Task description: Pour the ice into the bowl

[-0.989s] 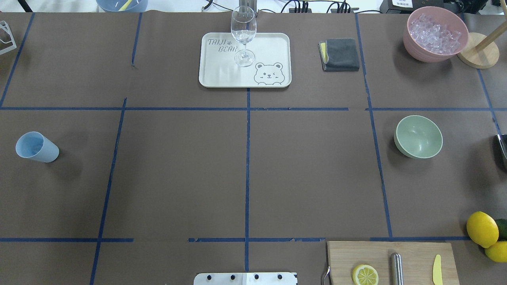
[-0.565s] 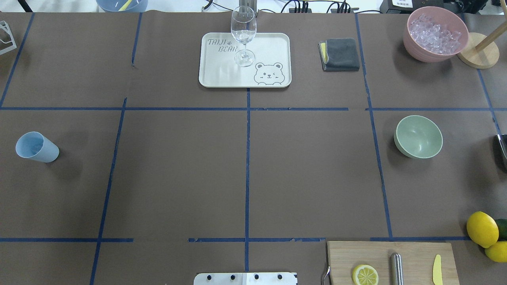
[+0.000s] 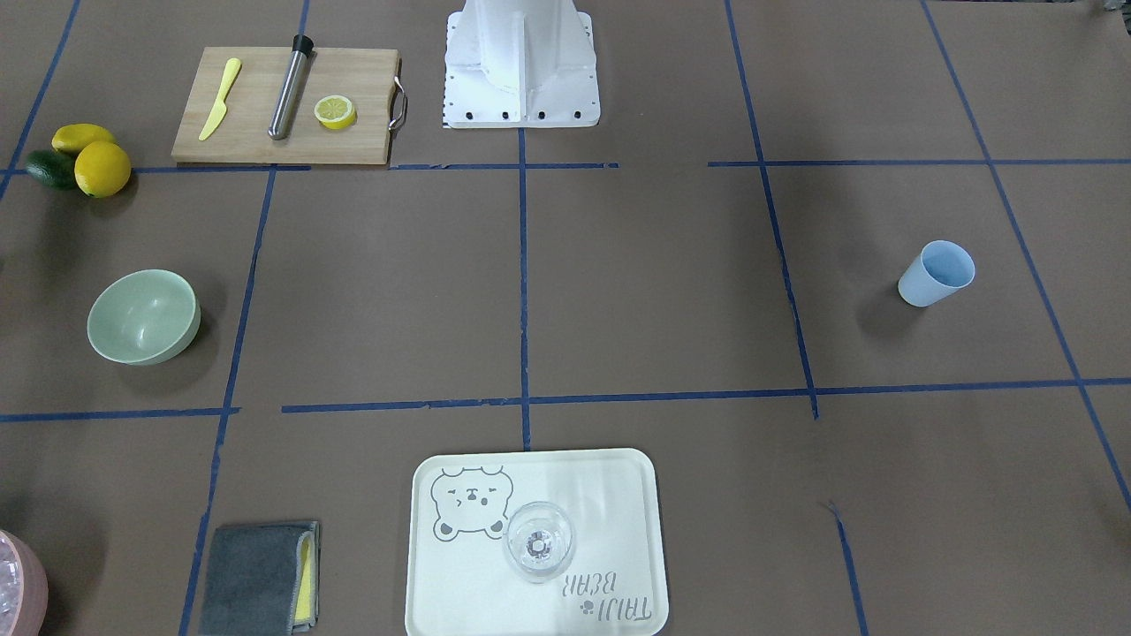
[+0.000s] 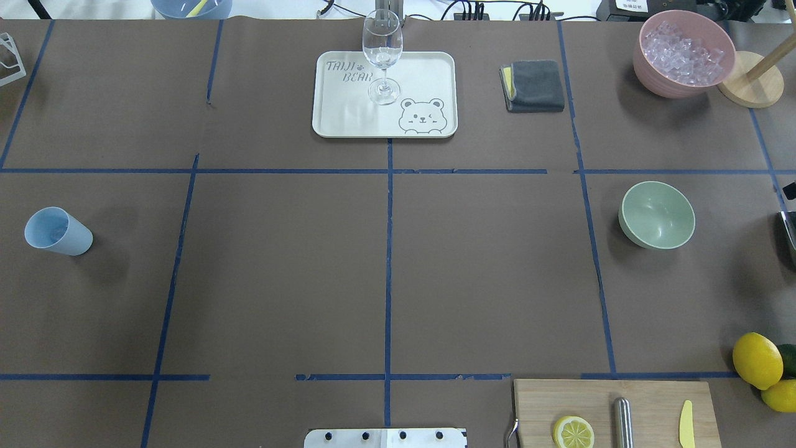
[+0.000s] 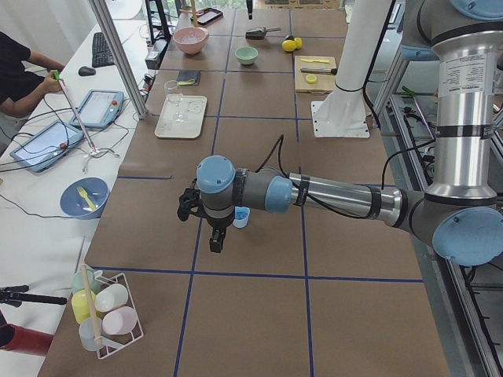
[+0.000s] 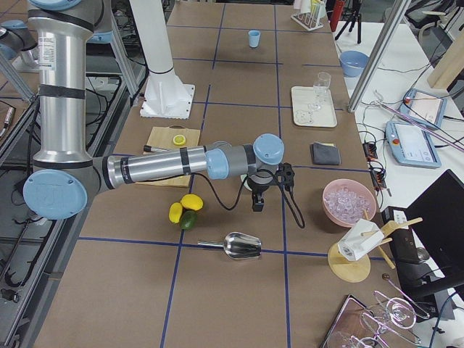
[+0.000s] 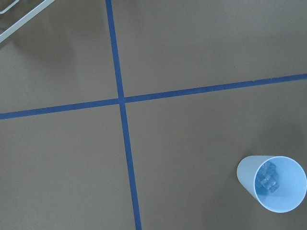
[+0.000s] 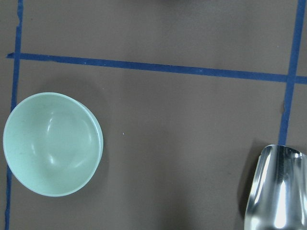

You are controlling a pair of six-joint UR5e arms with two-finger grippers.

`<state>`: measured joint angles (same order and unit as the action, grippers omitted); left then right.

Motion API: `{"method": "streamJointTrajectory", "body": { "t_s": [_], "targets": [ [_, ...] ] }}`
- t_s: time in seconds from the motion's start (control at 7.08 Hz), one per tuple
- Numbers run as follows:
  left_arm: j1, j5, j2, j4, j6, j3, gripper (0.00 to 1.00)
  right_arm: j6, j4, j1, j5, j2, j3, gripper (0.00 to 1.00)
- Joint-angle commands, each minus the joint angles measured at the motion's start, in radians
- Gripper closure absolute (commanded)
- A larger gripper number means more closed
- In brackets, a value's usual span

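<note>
The pale sage-green bowl (image 4: 657,214) stands empty on the table's right side; it also shows in the front view (image 3: 143,316) and the right wrist view (image 8: 52,143). The light blue cup (image 4: 57,231) stands at the far left, with a few clear ice cubes (image 7: 267,179) in its bottom. My left gripper (image 5: 216,242) hangs above and beside the cup (image 5: 241,217). My right gripper (image 6: 257,203) hovers near the bowl. Both show only in the side views, and both are open.
A pink bowl (image 4: 683,53) full of ice stands at the back right beside a wooden stand (image 4: 749,79). A metal scoop (image 8: 276,189) lies right of the green bowl. A wine glass (image 4: 382,56) stands on a tray (image 4: 429,74). There are also a grey cloth (image 4: 533,85), a cutting board (image 4: 647,398) and lemons (image 4: 757,359).
A small dark part has come into the overhead view at the right edge, above the scoop. Nothing on the table has moved.
</note>
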<state>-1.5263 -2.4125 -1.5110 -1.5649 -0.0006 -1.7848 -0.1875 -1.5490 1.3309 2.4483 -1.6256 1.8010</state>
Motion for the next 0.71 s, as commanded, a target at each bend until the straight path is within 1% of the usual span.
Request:
{"method": "streamJointTrajectory", "body": {
  "t_s": [0.0,0.14,0.28,0.42,0.57],
  "targets": [
    [0.000,0.000,0.000,0.000,-0.001,-0.001,0.00,-0.132,0.122,-0.107,-0.008,0.009,-0.009,0.00],
    [0.001,0.000,0.000,0.000,-0.001,-0.002,0.00,-0.300,0.230,-0.169,-0.031,0.009,-0.017,0.00],
    [0.002,-0.002,0.000,0.000,-0.001,-0.002,0.00,-0.443,0.312,-0.250,-0.134,0.013,-0.023,0.00],
    [0.000,-0.002,0.000,-0.001,-0.001,-0.002,0.00,-0.498,0.335,-0.275,-0.164,0.015,-0.026,0.05],
    [0.001,-0.002,0.000,-0.001,-0.001,-0.002,0.00,-0.506,0.361,-0.276,-0.164,0.013,-0.026,0.11]
  ]
}}
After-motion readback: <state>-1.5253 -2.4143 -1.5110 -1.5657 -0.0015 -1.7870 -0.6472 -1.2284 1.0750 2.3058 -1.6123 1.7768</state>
